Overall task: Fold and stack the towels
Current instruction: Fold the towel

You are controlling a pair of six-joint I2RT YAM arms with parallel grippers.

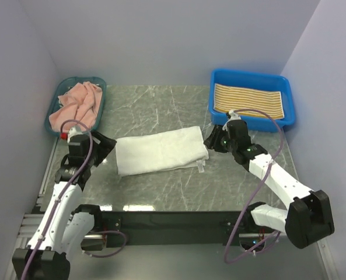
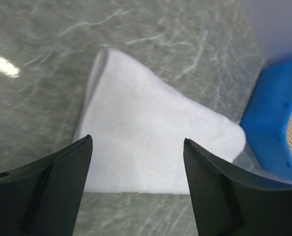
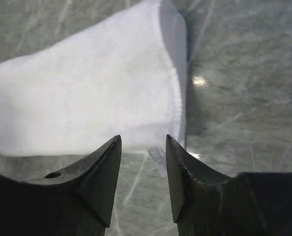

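Because the white towel [image 1: 161, 150] is soft, light and floppy, it will sag and bend when lifted, so I think it is best to pinch it at two corners of one long side. It lies folded flat in the middle of the table [image 1: 161, 105]. The left gripper [image 2: 138, 142] is wide apart and holds nothing. The right gripper [image 3: 143, 137] is apart too, also holding nothing

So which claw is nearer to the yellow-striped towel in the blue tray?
Right. The right claw is just on the near side of the blue tray holding the yellow-striped towel; the left claw is just off the left end of the white towel, near the pink towel.
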